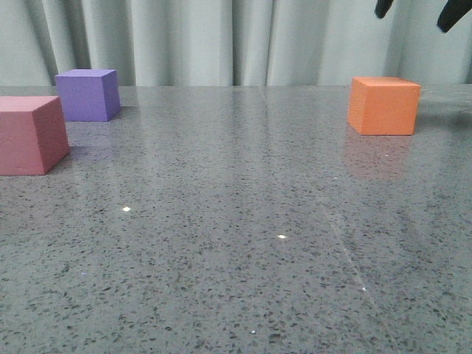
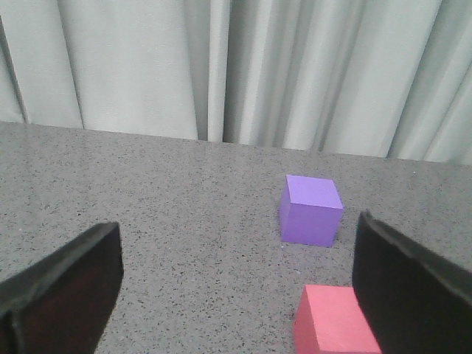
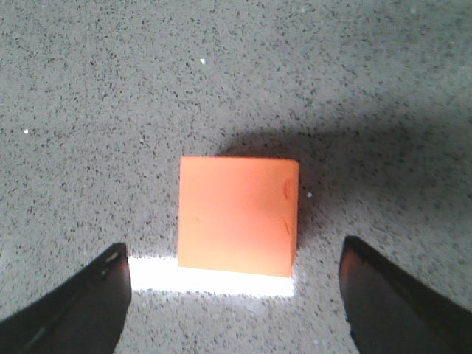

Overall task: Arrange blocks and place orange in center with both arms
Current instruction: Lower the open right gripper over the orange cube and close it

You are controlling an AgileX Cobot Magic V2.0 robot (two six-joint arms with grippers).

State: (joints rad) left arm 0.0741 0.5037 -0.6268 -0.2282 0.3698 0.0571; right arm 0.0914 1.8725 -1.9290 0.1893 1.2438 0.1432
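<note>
The orange cube (image 1: 383, 105) rests on the grey speckled table at the far right. My right gripper (image 1: 417, 13) hangs high above it, open, with only its two dark fingertips showing at the top edge of the front view. From the right wrist, the orange cube (image 3: 238, 214) lies below, between the spread fingers, untouched. The purple cube (image 1: 88, 94) stands far left, and the pinkish-red cube (image 1: 31, 134) sits nearer, at the left edge. My left gripper (image 2: 236, 284) is open and empty; the purple cube (image 2: 310, 209) and pinkish-red cube (image 2: 333, 329) lie ahead, close to one finger.
A pale pleated curtain (image 1: 221, 40) closes off the far side of the table (image 1: 243, 243). A wide stretch of tabletop lies between the left cubes and the orange one.
</note>
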